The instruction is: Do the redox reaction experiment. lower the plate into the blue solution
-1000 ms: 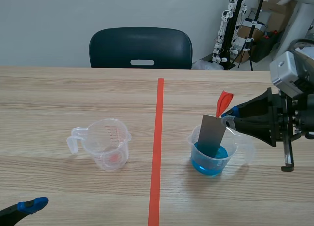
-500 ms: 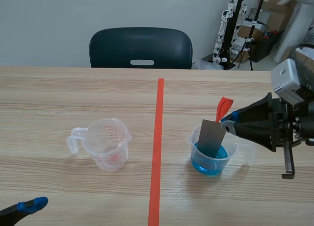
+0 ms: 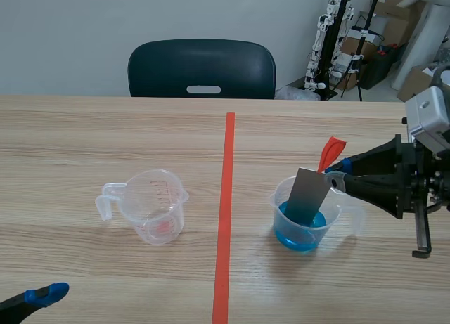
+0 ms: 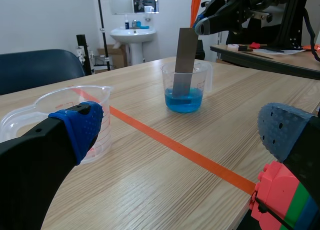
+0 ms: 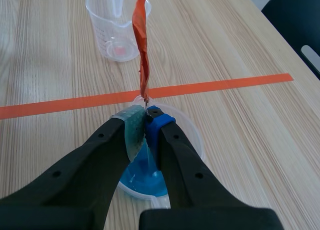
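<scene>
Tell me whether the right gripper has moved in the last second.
Yes. The right gripper, shut on the plate, has shifted slightly rightward, away from the orange tape line.

On my light wooden table point(image 3: 84, 141) the clear plastic cup of blue solution point(image 3: 302, 234) stands right of the orange-red tape line point(image 3: 226, 197). The empty clear plastic measuring cup point(image 3: 151, 206) stands left of the line, well apart. The flat grey metal plate point(image 3: 309, 196) stands tilted inside the right cup, lower end in the liquid. The right gripper point(image 3: 336, 176) is closed on its upper edge. The dark chair point(image 3: 202, 68) is behind the table.
</scene>
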